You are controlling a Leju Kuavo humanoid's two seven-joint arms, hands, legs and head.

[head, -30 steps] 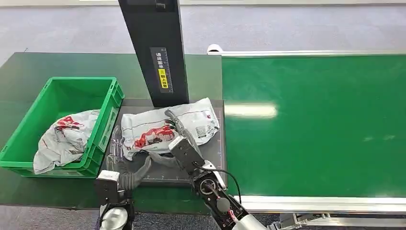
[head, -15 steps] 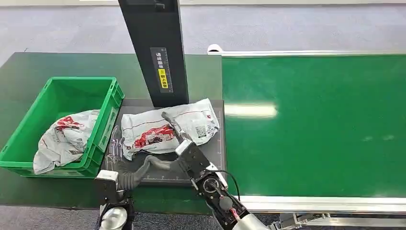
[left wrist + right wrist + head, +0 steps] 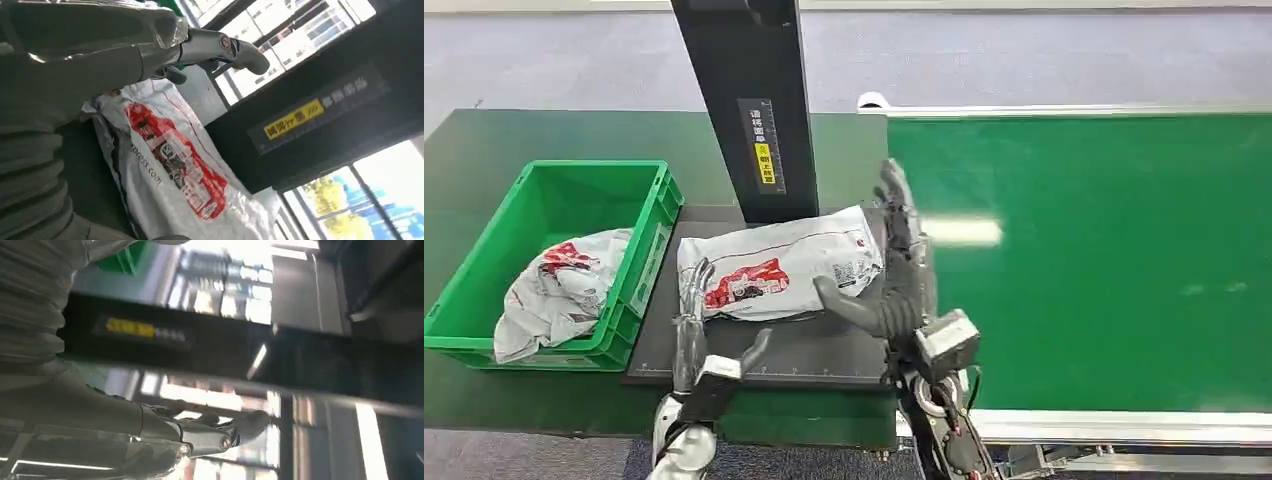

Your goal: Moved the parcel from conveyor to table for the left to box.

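Parcel (image 3: 776, 270) flat on the dark tabletop (image 3: 824, 350), left hand (image 3: 696, 335) at its 7 o'clock and right hand (image 3: 894, 270) at 3, both with fingers spread wide, holding nothing.

You see two silver arms ending in grey hands: the left hand (image 3: 696, 335) has slim metallic-grey fingers, the right hand (image 3: 889, 285) a thick dark-grey thumb. At the right wrist sits a pale boxy block with black cables and red wiring below.
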